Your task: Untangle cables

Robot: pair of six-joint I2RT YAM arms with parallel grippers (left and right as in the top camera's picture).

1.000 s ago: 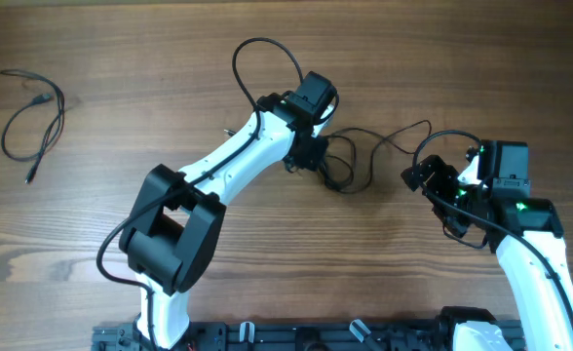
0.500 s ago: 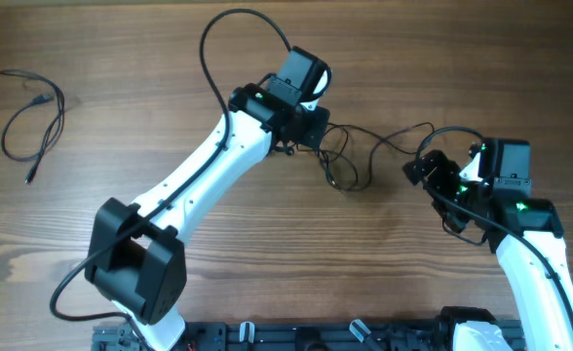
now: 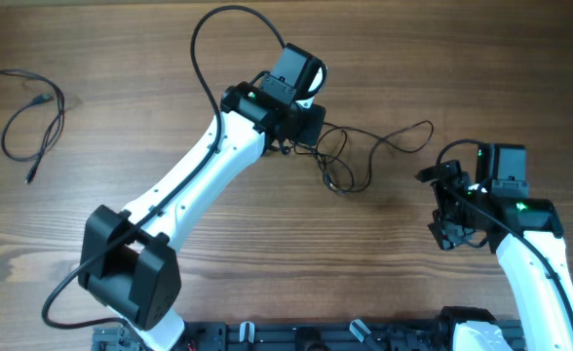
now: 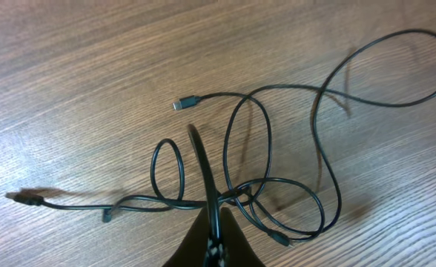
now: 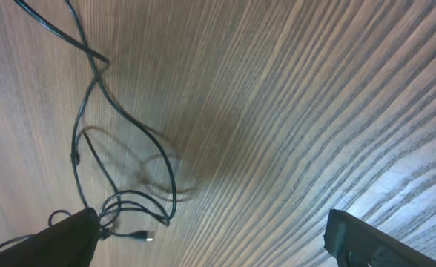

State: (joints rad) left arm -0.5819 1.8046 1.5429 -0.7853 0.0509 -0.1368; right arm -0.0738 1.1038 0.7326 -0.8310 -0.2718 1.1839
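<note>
Left gripper [image 4: 213, 216] clenched on one strand [image 4: 200, 159] of the tangled cables [image 4: 242, 194], right gripper [image 3: 440, 205] spread wide and holding nothing

The tangle lies mid-table, its loops just right of the left gripper, with one long loop trailing toward the right gripper; a separate cable [image 3: 48, 139] lies well apart at the far left of the wooden table [image 3: 121, 58]. To do this well, I judge the pinched strand should be lifted and drawn slowly away from the knot, watching whether the crossing loops slide free or cinch tighter. The right gripper would best come down on the trailing loop and pin it, so that the bunch does not drag along. The free plug end [image 4: 179, 104] could catch in a loop as it passes, so ease off if the loops start to tighten
</note>
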